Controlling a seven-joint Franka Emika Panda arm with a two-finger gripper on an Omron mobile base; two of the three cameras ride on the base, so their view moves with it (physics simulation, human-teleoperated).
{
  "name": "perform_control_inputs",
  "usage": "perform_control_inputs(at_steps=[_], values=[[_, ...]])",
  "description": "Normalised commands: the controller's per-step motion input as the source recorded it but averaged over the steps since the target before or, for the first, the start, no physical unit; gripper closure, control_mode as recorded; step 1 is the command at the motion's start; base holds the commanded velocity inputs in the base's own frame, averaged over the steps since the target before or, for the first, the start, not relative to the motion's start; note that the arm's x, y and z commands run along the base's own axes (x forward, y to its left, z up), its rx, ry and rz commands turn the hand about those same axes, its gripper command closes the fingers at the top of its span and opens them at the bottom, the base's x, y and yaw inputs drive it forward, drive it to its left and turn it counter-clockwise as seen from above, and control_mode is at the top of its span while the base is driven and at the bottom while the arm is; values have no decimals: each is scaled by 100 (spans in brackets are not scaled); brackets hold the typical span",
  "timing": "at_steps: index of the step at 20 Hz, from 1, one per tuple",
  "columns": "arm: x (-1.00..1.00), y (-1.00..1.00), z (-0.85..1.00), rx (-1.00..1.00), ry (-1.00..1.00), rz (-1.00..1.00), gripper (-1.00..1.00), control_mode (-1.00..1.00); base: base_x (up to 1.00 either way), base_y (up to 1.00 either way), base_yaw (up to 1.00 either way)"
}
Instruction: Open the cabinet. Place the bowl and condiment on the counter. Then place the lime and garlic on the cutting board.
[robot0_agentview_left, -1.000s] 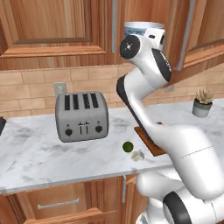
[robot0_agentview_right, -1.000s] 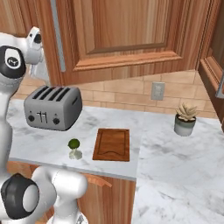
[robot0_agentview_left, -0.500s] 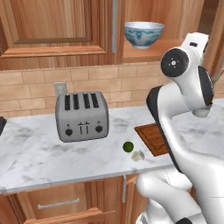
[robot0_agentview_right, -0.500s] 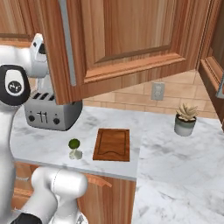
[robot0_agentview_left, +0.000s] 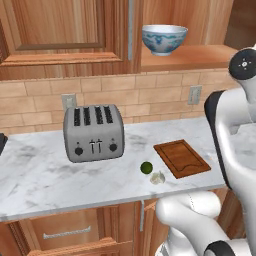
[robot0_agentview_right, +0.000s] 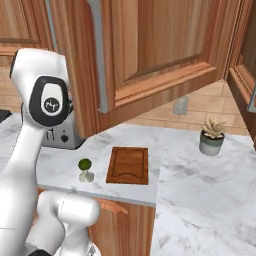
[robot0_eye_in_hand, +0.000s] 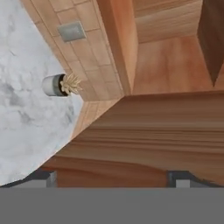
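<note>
Swung wider, cabinet (robot0_agentview_right: 150, 55) door; left base view reveals bowl (robot0_agentview_left: 164, 39).

counter (robot0_agentview_left: 45, 175): toaster (robot0_agentview_left: 94, 132), board (robot0_agentview_left: 181, 158), lime (robot0_agentview_left: 146, 167) beside garlic (robot0_agentview_left: 157, 178), plant (robot0_agentview_right: 212, 137)
shelf (robot0_agentview_left: 200, 52): bowl (robot0_agentview_left: 164, 39)

A wooden cabinet (robot0_eye_in_hand: 148, 131) panel is very close in front of the hand (robot0_eye_in_hand: 113, 177), whose tips stand wide apart. Far off, a potted plant (robot0_eye_in_hand: 61, 84) stands on the marble counter (robot0_eye_in_hand: 26, 118), near a wall outlet (robot0_eye_in_hand: 71, 31).
</note>
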Motion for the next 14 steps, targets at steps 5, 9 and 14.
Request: perform_control_inputs(at_steps=[5, 9, 14], values=[[-22, -100, 10, 0, 15, -18, -100, -100, 0, 0, 0], [-22, -90, 5, 0, 13, -17, -100, -100, 0, 0, 0], [-21, -68, 0, 0, 10, -16, -100, -100, 0, 0, 0]])
